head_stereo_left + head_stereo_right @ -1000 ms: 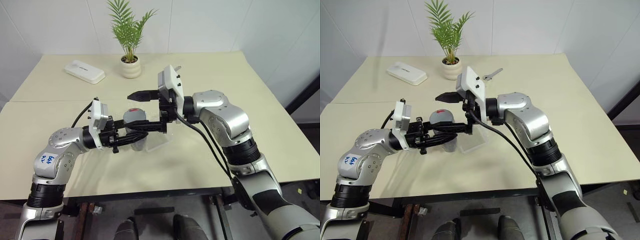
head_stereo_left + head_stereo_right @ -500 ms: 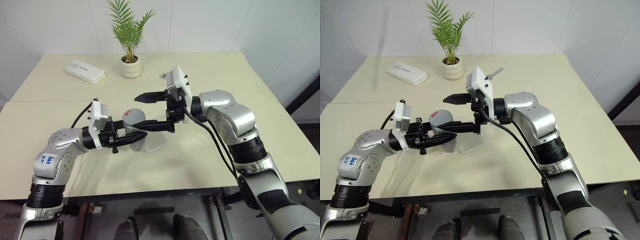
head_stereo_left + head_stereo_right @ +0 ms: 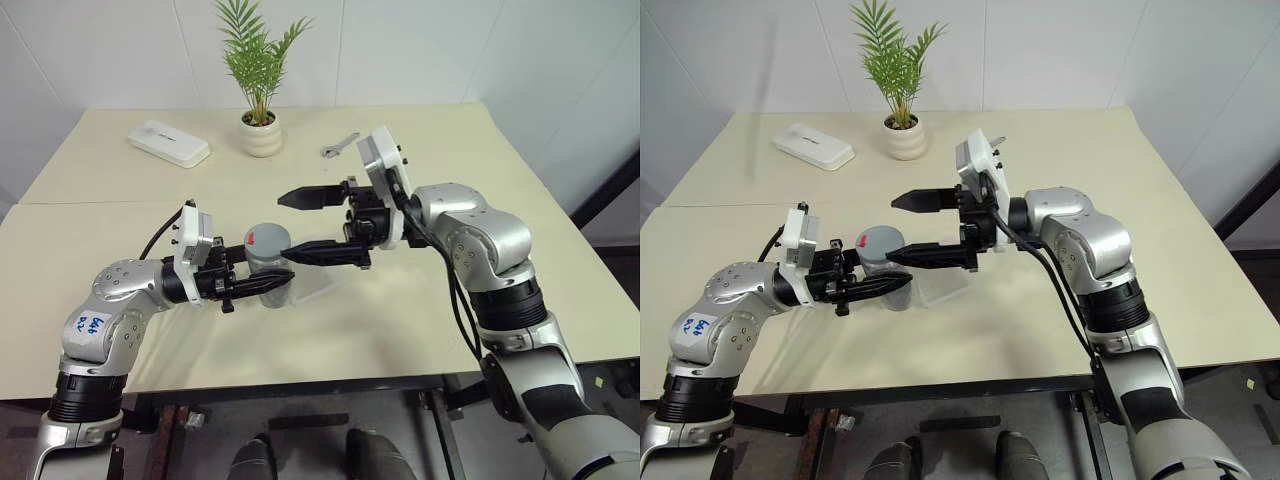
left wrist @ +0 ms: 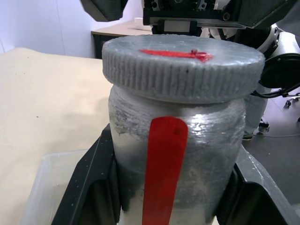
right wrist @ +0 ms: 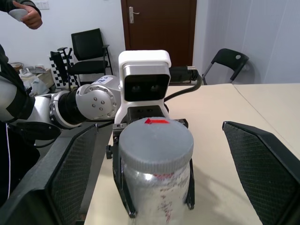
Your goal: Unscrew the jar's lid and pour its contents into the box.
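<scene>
Gripping the jar [image 3: 268,268] by its silvery body, the left pincer [image 3: 262,284] is pinched shut on it and holds it upright, lifted off the table [image 3: 420,330], with the red stripe facing the left wrist camera. The lid [image 4: 183,65] sits on top of the jar, its red mark showing. The right pincer [image 3: 296,224] reaches in level from the other side with its fingers spread wide, one finger behind the lid and the other in front of it, neither touching the lid. The box [image 3: 312,287] lies on the table just beside and partly under the jar, on the robot's right of it. The contents cannot be made out. Farther back on the table stand a potted plant [image 3: 260,125], a flat white case [image 3: 169,143] and a small wrench [image 3: 339,146].
</scene>
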Tool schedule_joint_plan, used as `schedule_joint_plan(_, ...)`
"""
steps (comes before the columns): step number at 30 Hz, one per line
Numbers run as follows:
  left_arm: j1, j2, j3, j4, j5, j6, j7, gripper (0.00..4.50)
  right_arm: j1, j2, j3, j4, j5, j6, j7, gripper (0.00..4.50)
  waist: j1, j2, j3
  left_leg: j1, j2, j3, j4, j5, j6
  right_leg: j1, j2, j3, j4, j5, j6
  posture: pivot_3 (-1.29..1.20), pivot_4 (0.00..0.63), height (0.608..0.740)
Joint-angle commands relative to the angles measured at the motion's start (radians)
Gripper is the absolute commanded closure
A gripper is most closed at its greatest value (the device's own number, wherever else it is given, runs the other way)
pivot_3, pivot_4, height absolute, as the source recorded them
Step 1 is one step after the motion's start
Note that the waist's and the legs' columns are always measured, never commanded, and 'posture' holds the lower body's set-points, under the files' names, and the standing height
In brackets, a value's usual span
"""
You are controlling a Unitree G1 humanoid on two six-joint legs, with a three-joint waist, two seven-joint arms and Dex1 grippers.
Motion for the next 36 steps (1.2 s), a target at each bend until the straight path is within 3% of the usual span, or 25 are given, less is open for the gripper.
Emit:
schedule_joint_plan(1,0.000,0.005,0.028,-0.034,-0.026,-0.004,0.005,2.55,-0.050,0.023,0.021,-0.003,-0.031,-0.013,-0.024,0.02,-0.001,0.000,0.000,0.000,0.000,0.000,0.000,0.000,0.000,0.000,0.000,0.000,0.000,0.000,0.000,0.00,0.150,0.740)
schedule_joint_plan(17,-0.011,-0.001,0.024,-0.023,-0.021,-0.011,0.005,2.55,-0.040,0.054,0.082,-0.011,-0.073,-0.015,-0.020,0.02,0.002,0.000,0.000,0.000,0.000,0.000,0.000,0.000,0.000,0.000,0.000,0.000,0.000,0.000,0.000,0.00,0.150,0.740)
schedule_joint_plan(23,-0.008,0.000,0.026,-0.025,-0.022,-0.011,0.006,2.55,-0.036,0.072,0.061,-0.011,-0.056,-0.006,-0.020,1.89,0.002,0.000,0.000,0.000,0.000,0.000,0.000,0.000,0.000,0.000,0.000,0.000,0.000,0.000,0.000,0.00,0.150,0.740)
schedule_joint_plan(27,-0.003,0.003,0.029,-0.028,-0.024,-0.010,0.006,2.55,-0.048,0.111,-0.027,-0.036,0.054,0.071,-0.054,1.96,0.002,0.000,0.000,0.000,0.000,0.000,0.000,0.000,0.000,0.000,0.000,0.000,0.000,0.000,0.000,0.00,0.150,0.740)
schedule_joint_plan(31,0.021,0.012,0.043,-0.043,-0.028,-0.010,0.012,2.55,-0.045,0.115,-0.201,-0.055,0.223,0.192,-0.159,1.96,0.004,0.000,0.000,0.000,0.000,0.000,0.000,0.000,0.000,0.000,0.000,0.000,0.000,0.001,0.001,0.00,0.150,0.740)
schedule_joint_plan(36,0.055,0.023,0.077,-0.064,-0.042,-0.004,0.038,2.55,0.086,-0.027,-0.237,0.005,0.025,-0.004,-0.244,1.96,0.006,-0.001,-0.001,0.000,0.000,0.000,0.000,0.000,-0.001,0.000,0.000,0.000,-0.002,-0.002,-0.004,0.00,0.150,0.740)
